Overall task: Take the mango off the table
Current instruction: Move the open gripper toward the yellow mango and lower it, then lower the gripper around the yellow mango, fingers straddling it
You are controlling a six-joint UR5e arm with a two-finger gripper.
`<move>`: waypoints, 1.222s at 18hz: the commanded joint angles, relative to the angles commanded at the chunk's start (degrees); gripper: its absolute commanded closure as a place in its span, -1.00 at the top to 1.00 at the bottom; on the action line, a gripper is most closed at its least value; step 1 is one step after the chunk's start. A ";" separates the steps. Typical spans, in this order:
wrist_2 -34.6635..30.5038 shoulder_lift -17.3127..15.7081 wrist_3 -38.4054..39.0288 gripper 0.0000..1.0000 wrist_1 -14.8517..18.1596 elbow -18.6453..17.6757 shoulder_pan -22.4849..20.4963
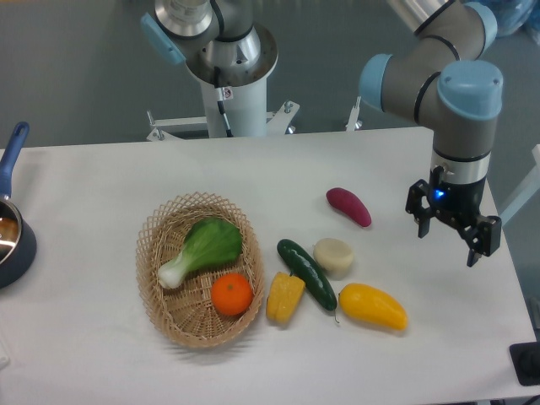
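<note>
The mango (pixel 373 306) is a glossy yellow-orange oval lying on the white table (pixel 101 202), front right, just right of the cucumber's end. My gripper (pixel 450 239) hangs above the table's right side, up and to the right of the mango, well apart from it. Its two black fingers point down, spread apart, with nothing between them.
A dark green cucumber (pixel 307 273), a yellow bell pepper (pixel 284 298) and a pale round piece (pixel 334 256) lie left of the mango. A purple sweet potato (pixel 348 207) lies behind. A wicker basket (pixel 157 253) holds bok choy (pixel 201 250) and an orange (pixel 232 294). A blue pan (pixel 12 236) sits at the left edge.
</note>
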State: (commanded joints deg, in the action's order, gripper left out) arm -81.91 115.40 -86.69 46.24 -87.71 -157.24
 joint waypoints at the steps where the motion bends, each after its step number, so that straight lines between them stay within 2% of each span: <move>1: 0.00 0.87 2.29 1.00 -0.62 0.17 0.44; 7: 0.18 5.09 10.83 1.00 -1.33 1.40 4.39; 9: 0.18 6.68 11.45 1.00 -2.03 2.46 5.71; 13: -0.17 7.21 11.37 1.00 -2.21 2.46 6.33; 17: -1.66 8.00 7.78 1.00 -2.65 3.51 6.42; 22: -3.78 8.18 -4.87 1.00 -2.39 1.50 7.39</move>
State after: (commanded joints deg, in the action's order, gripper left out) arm -85.69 123.57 -91.55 43.86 -86.22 -149.85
